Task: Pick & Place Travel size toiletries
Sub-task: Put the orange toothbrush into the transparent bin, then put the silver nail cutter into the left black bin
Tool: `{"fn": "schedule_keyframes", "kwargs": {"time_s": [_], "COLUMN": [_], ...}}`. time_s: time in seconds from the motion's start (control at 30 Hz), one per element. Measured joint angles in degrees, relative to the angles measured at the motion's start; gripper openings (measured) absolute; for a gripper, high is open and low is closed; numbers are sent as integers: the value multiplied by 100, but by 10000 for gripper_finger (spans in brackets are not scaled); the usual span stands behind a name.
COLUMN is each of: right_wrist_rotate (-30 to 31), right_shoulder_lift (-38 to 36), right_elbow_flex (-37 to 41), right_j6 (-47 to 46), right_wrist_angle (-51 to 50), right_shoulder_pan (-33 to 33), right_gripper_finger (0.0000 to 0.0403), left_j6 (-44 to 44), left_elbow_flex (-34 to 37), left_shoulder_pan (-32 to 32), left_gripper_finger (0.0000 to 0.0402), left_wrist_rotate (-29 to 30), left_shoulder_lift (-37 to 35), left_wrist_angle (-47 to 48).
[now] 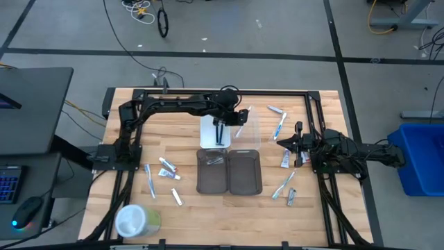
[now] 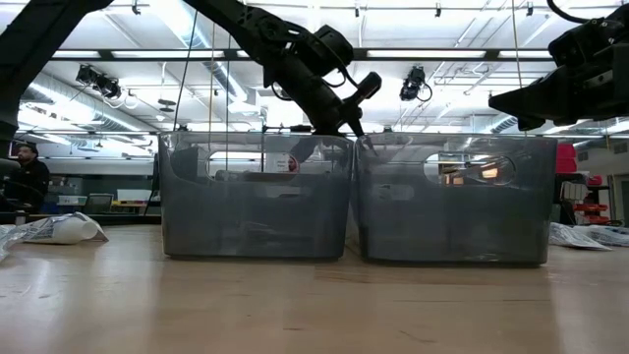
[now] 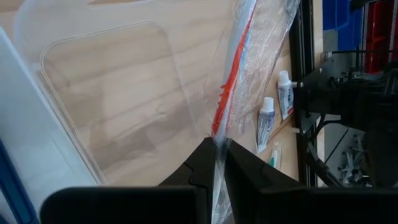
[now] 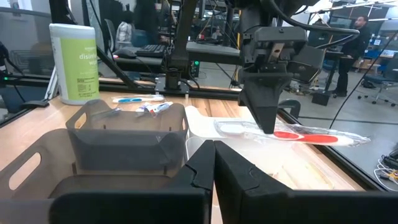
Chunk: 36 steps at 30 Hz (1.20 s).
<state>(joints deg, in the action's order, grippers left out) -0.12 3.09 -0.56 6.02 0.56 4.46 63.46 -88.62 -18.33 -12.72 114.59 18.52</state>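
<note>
The left claw [image 3: 217,163] pinches the red-and-white packaged toothbrush [image 3: 239,68] itself, holding it above the clear plastic tray [image 3: 106,93]; it could slip or swing outside. Right claw [image 4: 213,163] waits, pressed together.

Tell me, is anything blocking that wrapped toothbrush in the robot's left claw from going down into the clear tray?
Nothing visible does. The left gripper holds the wrapped toothbrush directly over the clear tray, whose floor below it looks bare. The right gripper waits off to the side.
</note>
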Motion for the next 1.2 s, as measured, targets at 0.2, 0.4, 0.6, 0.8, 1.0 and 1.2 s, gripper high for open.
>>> {"fn": "schedule_keyframes", "kwargs": {"time_s": [0.2, 0.4, 0.6, 0.8, 1.0, 1.2], "right_wrist_rotate": [-2, -2, -2, -2, -1, 0], "right_shoulder_lift": [0, 0, -1, 0, -2, -2], "right_elbow_flex": [0, 0, -1, 0, -1, 0], "right_j6": [-2, 0, 0, 0, 0, 0], "right_wrist_angle": [0, 0, 0, 0, 0, -1], "right_shoulder_pan": [1, 0, 0, 0, -1, 0], "right_gripper_finger": [14, 13, 13, 13, 14, 14], "left_j6": [73, 74, 38, 25, -74, -154], "left_elbow_flex": [0, 0, 0, 0, -7, -11], "left_shoulder_pan": [0, 2, 0, 0, 2, 0], "left_gripper_finger": [84, 147, 176, 178, 178, 152], "left_wrist_rotate": [58, 64, 64, 64, 180, 197], "left_shoulder_lift": [0, 0, 0, 0, -5, -79], "left_wrist_angle": [-2, -6, -34, -66, -198, -213]}}
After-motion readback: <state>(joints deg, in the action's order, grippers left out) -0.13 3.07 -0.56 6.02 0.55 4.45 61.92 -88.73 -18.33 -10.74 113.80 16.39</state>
